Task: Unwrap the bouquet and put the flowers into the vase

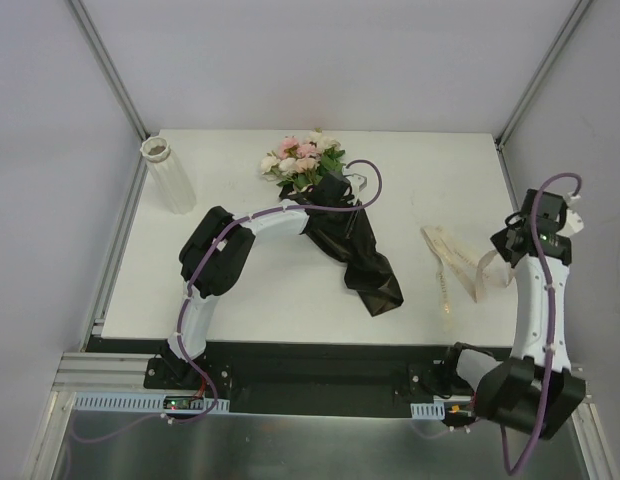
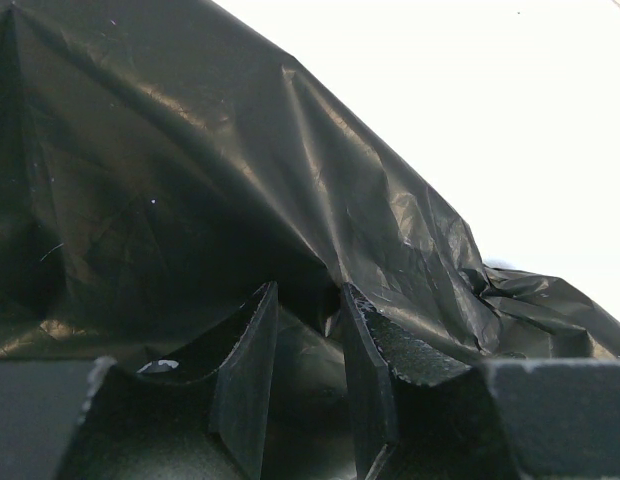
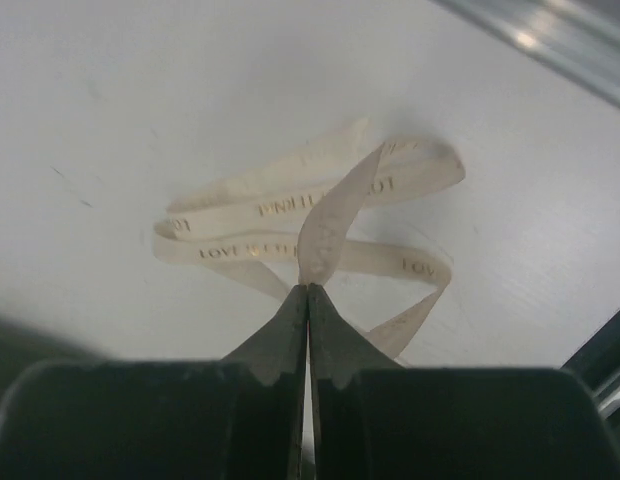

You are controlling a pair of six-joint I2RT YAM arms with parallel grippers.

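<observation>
Table (image 1: 290,300): white. Everything lay on its far and right parts.

Bouquet (image 1: 312,178): far centre, lying down, heads toward the far edge. The black paper (image 1: 370,265) trailed from it toward the near right, loose and crumpled but not off the stems.

Flowers (image 1: 300,156): pink and cream heads bunched together, clear of the paper at the top. The stems were hidden.

Vase (image 1: 170,178): far left corner, well apart from the bouquet, mouth empty.

Ribbon (image 3: 280,208): off the bouquet, in loose loops on the right side of the table.

Left gripper (image 2: 306,295): at the neck of the bouquet, jaws part-way closed, a fold of black paper bunched in the gap. I read this as a grip on the paper. Could not tell whether any stems were caught inside.

Right gripper (image 3: 308,290): jaws fully together, pinching one end of the ribbon above its loops.

Risks:
- Pulling the paper with stems pinched in it would drag or bend the flowers rather than free them.
- The glossy paper could slip out of a partial grip.
- If the ribbon end was not dropped, it could trail across the work area.
- A loose bunch may splay and miss the narrow vase mouth, or tip the vase.
</observation>
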